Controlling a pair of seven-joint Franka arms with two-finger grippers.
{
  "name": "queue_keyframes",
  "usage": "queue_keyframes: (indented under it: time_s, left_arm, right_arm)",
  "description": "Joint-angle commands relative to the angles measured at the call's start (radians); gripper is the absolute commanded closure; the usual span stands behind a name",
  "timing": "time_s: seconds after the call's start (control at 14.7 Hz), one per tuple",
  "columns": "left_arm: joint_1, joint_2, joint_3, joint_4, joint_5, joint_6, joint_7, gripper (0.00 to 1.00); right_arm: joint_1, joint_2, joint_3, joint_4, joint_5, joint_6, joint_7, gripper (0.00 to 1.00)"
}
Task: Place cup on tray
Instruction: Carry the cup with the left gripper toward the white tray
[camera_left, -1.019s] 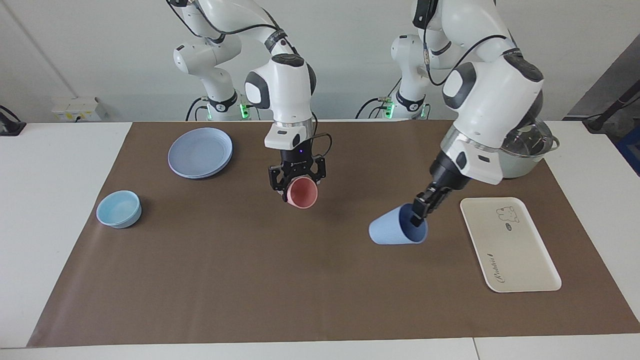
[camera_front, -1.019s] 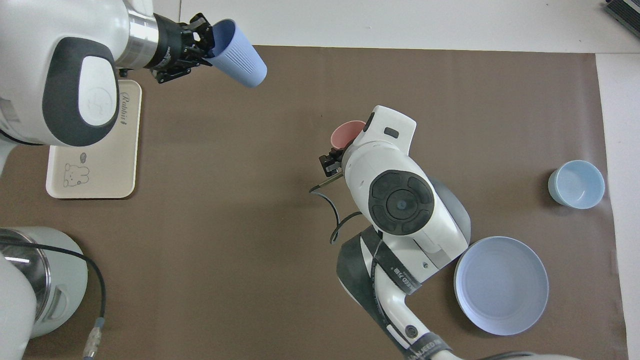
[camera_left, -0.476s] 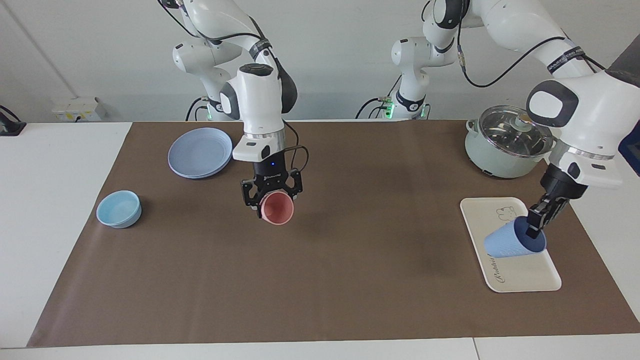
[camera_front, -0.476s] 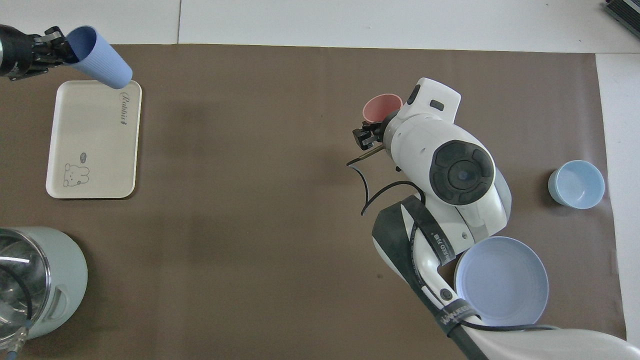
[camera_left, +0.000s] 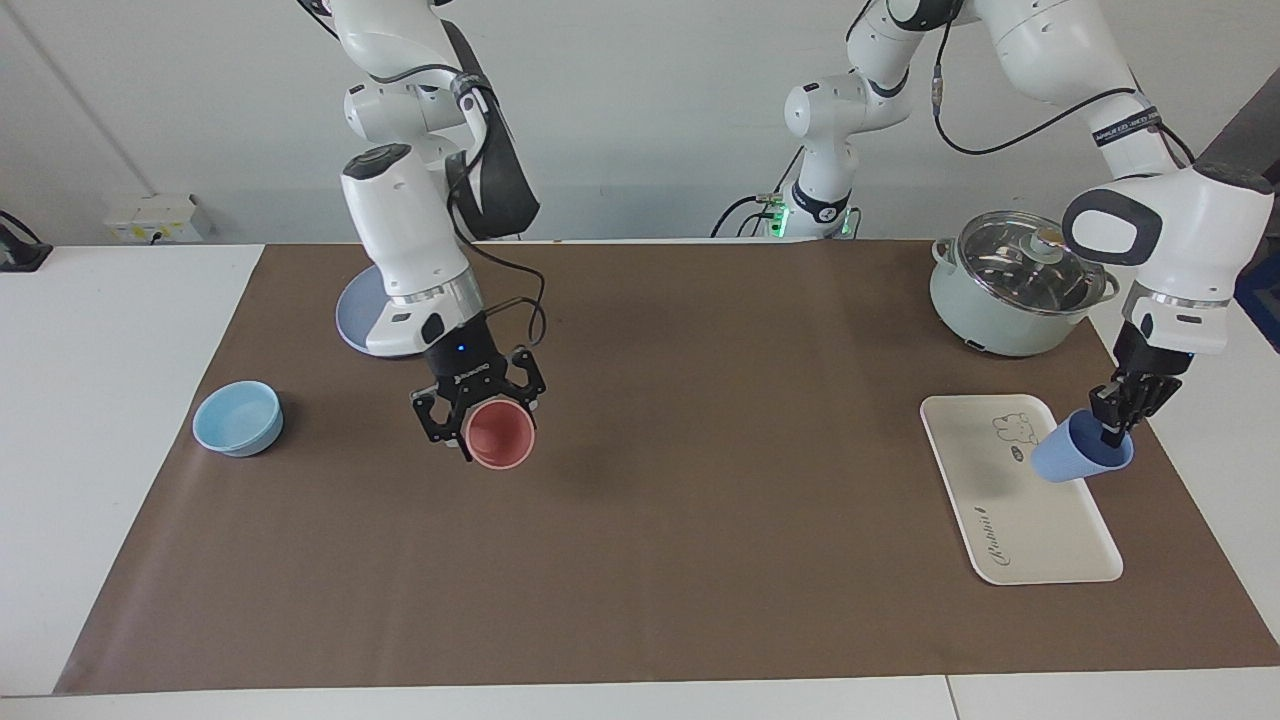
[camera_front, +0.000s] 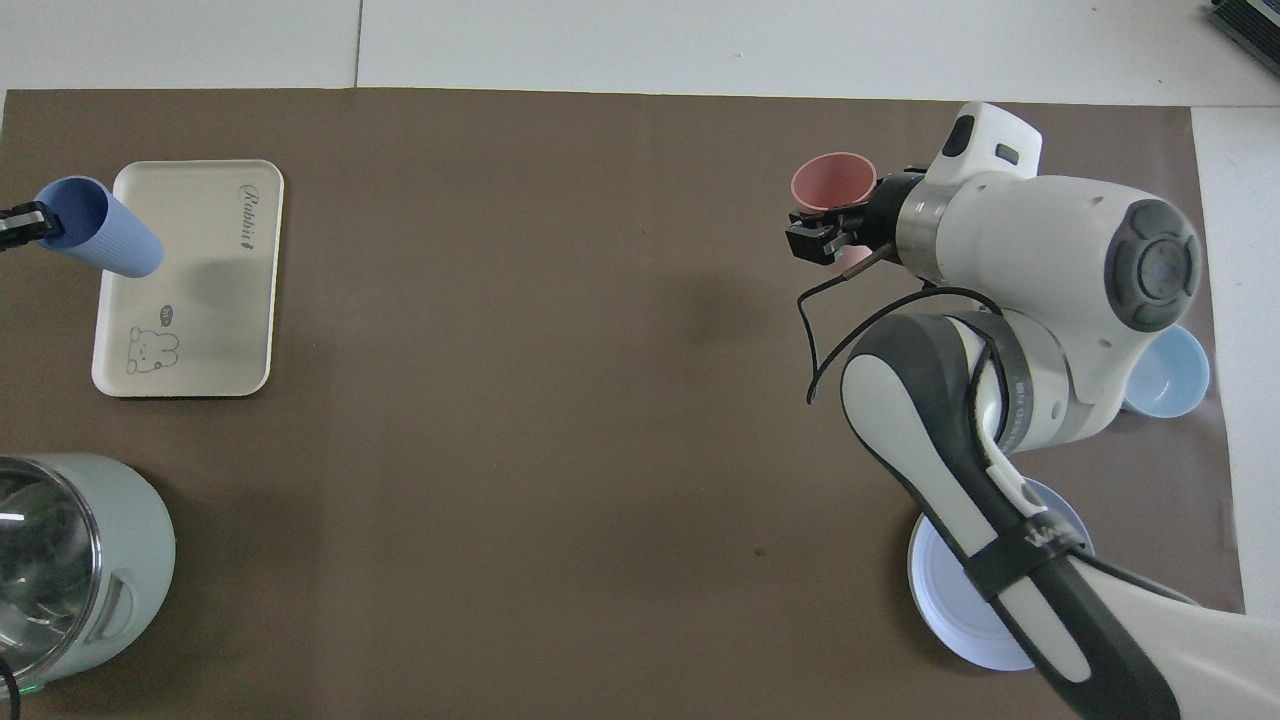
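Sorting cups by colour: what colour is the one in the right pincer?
Pink; clearest in the facing view.

Table: brown mat, tray, pot, plate, bowl.

The cream-white rectangular plastic tray lies bare under the left gripper, which grips the tilted periwinkle-blue plastic tumbler by its rim above the tray's edge. Below that cup nothing stands in the way. The pale green lidded pot sits on the robots' side of this gripper, apart from the tray. The brown mat between both grippers is open. The right gripper, clamped on a pink plastic tumbler, hangs over bare mat, with the light-blue shallow bowl toward the table's end and the round blue plate beneath its arm.
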Motion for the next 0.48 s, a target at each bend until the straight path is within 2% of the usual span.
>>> queue_keyframes:
  time_s: [0.0,0.14,0.27,0.34,0.41]
  left_arm:
    - [0.005,0.013,-0.013,-0.060,0.001,0.100,0.035,1.00]
    - [0.005,0.039,-0.014,-0.054,0.000,0.108,0.037,1.00]
    - [0.005,0.057,-0.014,-0.054,-0.011,0.128,0.037,1.00]
    - [0.005,0.065,-0.014,-0.049,-0.029,0.134,0.037,0.87]
    - [0.005,0.070,-0.014,-0.040,-0.035,0.134,0.040,0.43]
  right_arm:
    - [-0.058,-0.018,0.014,-0.016,0.162,-0.002,-0.200,1.00]
    - [-0.098,-0.021,0.014,-0.031,0.285,-0.015,-0.332,1.00]
    - [-0.127,-0.016,0.014,-0.045,0.462,-0.017,-0.484,1.00]
    - [-0.142,-0.010,0.014,-0.050,0.553,-0.023,-0.556,1.00]
    - [-0.161,-0.001,0.014,-0.051,0.640,-0.046,-0.625,1.00]
